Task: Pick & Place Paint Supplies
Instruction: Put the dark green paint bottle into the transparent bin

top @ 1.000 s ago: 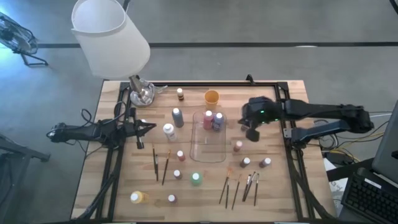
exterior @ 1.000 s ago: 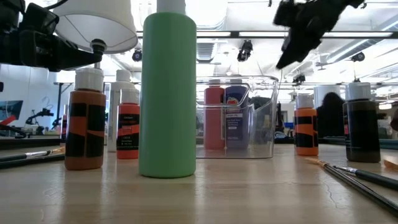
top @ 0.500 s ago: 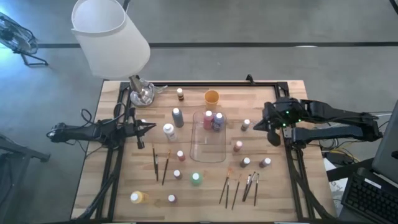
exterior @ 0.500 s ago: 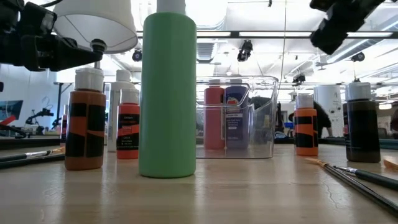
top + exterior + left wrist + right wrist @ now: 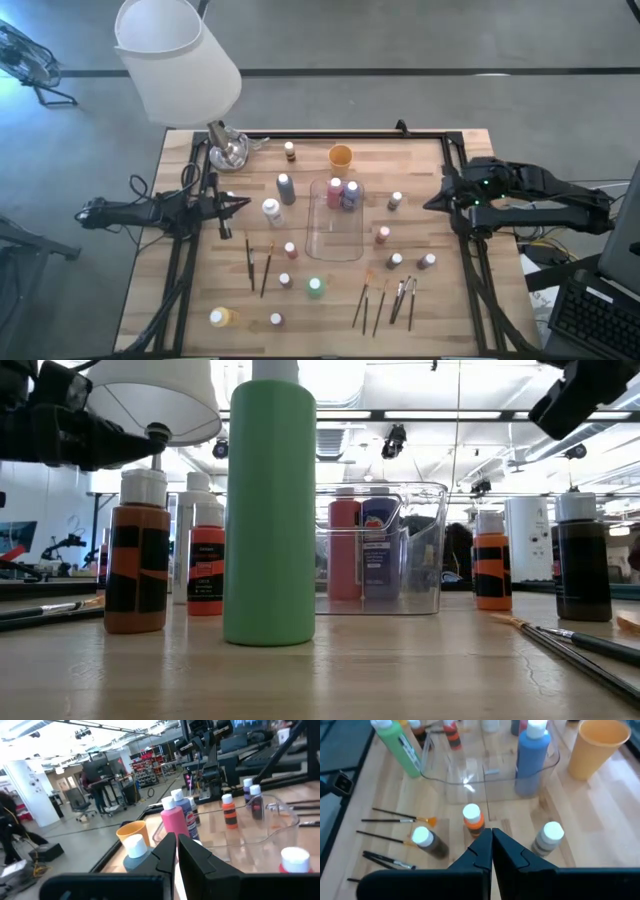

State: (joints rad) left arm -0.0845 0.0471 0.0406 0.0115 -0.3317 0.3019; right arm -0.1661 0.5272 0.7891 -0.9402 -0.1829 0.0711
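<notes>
Mostly stuff you can't quite make out here

Low view: the green bottle [image 5: 269, 510] loses its cap to the top edge, and the brushes [image 5: 575, 645] run off the right side. The pink bottle [image 5: 344, 550] and blue bottle [image 5: 379, 548] only show through the clear tray [image 5: 425, 550] wall, labels unreadable. From above, the lampshade [image 5: 175, 58] covers some of the floor, and the brushes' bristle colours are too small to tell. Left wrist view: the grey bottle [image 5: 134, 852] is half hidden behind the jaws, and the people in the room behind are just blur.
</notes>
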